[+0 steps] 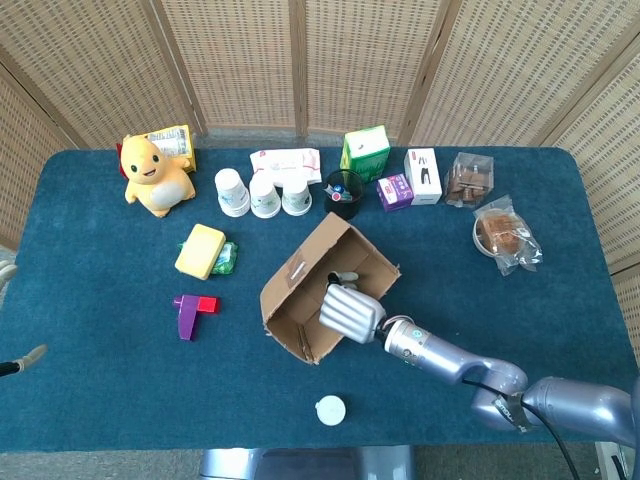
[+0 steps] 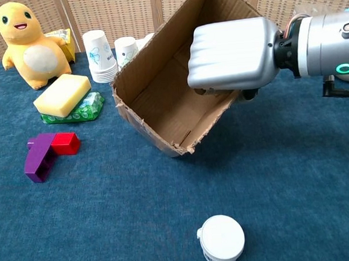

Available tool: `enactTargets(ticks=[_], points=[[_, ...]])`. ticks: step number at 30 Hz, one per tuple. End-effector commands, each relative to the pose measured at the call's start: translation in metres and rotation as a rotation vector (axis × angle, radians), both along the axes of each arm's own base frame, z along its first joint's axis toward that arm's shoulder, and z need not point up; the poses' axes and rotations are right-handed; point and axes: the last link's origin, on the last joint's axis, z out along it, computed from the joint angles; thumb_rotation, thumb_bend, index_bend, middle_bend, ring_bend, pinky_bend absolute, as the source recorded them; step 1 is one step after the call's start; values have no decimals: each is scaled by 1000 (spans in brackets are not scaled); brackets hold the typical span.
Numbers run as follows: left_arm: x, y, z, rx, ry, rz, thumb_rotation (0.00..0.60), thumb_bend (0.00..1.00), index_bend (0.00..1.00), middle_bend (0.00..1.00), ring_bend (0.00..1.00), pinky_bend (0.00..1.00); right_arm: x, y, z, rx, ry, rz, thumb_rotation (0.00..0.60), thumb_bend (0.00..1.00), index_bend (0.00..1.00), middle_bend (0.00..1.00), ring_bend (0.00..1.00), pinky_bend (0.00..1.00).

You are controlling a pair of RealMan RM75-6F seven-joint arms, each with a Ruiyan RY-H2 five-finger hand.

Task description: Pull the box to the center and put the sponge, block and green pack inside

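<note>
I see matt brown cardboard on the box (image 2: 160, 101), its cut edge ragged. My right hand (image 2: 232, 54) looks like smooth, satin silver metal. The table (image 2: 109, 220) wears fuzzy blue cloth.

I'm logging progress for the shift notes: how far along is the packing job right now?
Done: the cardboard box sits near the table's middle. In hand: the right hand grips its near wall, and the box looks tilted, not settled flat. Left: nothing visible inside yet. The yellow sponge lies on the green pack and the purple-and-red block sits nearby, all untouched, left of the box.
</note>
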Motion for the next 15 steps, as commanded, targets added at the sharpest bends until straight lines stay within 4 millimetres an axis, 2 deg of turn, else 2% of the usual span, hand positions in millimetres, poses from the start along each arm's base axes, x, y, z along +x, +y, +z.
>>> enactTargets(ticks=[1,5,7,10,15], points=[[0,0,1,2,-2,1,600,103,0,0,0,0,0,1,1,0,5,-6,600,343,386,506,511,548],[-1,0,2,4,-7,4,600,103,0,0,0,0,1,5,4,-5,-5,-7,600,196,241,355,424,538],[-1,0,1,2,-7,3,600,104,0,0,0,0,3,6,4,-3,-16,-16,600,105,168,249,345,518],[0,-1,1,0,-8,2,600,104,0,0,0,0,6,7,5,1,-23,-27,600,48,97,140,228,470],[-1,-2,1,-2,-8,3,600,105,0,0,0,0,6,6,5,10,-24,-65,600,0,10,29,79,345]])
